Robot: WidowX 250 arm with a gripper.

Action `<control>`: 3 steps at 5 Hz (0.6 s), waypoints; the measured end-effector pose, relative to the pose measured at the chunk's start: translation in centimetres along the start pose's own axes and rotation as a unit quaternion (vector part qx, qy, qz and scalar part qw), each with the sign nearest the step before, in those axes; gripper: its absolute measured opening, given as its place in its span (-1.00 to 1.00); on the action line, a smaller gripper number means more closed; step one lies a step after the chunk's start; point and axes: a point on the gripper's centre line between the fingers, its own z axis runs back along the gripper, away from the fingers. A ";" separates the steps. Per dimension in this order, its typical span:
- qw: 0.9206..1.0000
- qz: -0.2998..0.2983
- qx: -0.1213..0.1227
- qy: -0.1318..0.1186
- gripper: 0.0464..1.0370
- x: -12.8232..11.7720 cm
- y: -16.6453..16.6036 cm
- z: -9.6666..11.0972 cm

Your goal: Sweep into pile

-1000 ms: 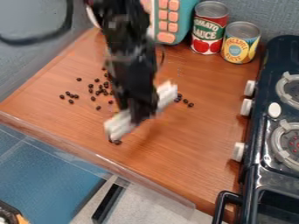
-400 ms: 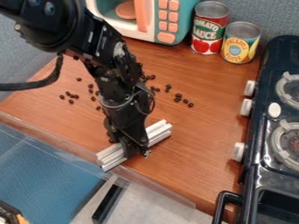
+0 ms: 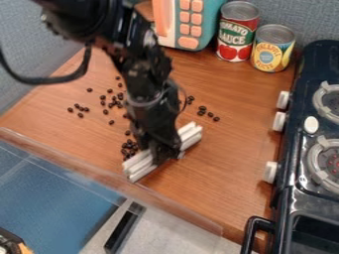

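Observation:
The gripper (image 3: 162, 155) hangs low over the front middle of the wooden counter, shut on a white ridged bar (image 3: 190, 135) that sticks out on both sides of it. A small cluster of dark beans (image 3: 128, 147) lies just left of the bar, partly hidden by the gripper. More beans (image 3: 113, 102) are scattered over the left part of the counter, and several others (image 3: 202, 110) lie to the right of the arm, behind the bar.
At the back stand a teal and orange toy microwave (image 3: 190, 25), a tomato can (image 3: 238, 31) and a pineapple can (image 3: 272, 48). A dark toy stove (image 3: 317, 144) lines the right side. A clear raised edge (image 3: 112, 181) runs along the counter's front.
Since the first frame, the gripper and bar have moved toward the counter's front. From the middle frame, they have shifted slightly right and back, and the beans left of the bar show more.

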 end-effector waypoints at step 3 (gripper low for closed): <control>1.000 0.009 -0.002 0.019 -0.37 0.4 -1.1 -1.2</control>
